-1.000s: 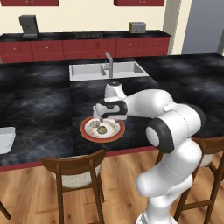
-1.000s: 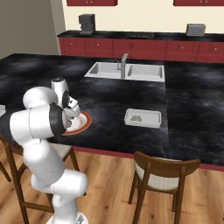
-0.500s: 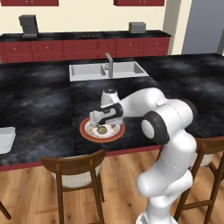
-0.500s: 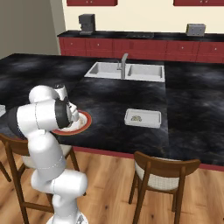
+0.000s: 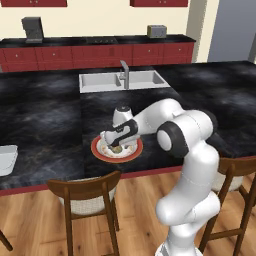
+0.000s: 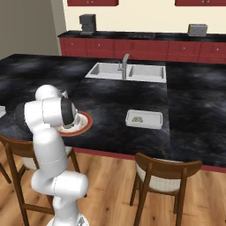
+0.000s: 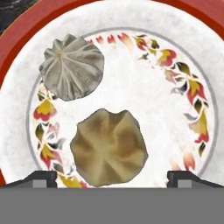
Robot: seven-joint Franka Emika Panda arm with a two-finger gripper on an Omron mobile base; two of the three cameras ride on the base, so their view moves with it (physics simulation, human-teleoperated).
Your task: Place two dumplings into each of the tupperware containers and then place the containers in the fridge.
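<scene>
pincer: the pincer (image 7: 112, 175) is standing spread wide and grasping nothing, hanging low over the red-rimmed plate (image 5: 96, 151) with its tips (image 7: 40, 176) at either side of the brown dumpling (image 7: 108, 148).
target lie: the brown dumpling is sitting centred between the tips, straight ahead along the hand's line of sight; it is roundish, with no clear long axis.
second dumpling: the grey dumpling (image 7: 72, 66) is lying farther along the plate, apart from the brown one and off to one side, outside the tips' span.
judgement: a straight descent and a squeeze are looking sufficient; no sideways shift seems needed.
containers: one tupperware container (image 6: 144, 119), already holding dumplings, is resting near the sink (image 6: 126, 72); the other tupperware container (image 5: 6, 160) is sitting at the counter's left end.
surface: the counter (image 5: 45, 115) is showing dark marbled stone.
room: wooden chairs (image 5: 86, 199) are lining the near side; red cabinets (image 5: 95, 55) are running along the back wall.
</scene>
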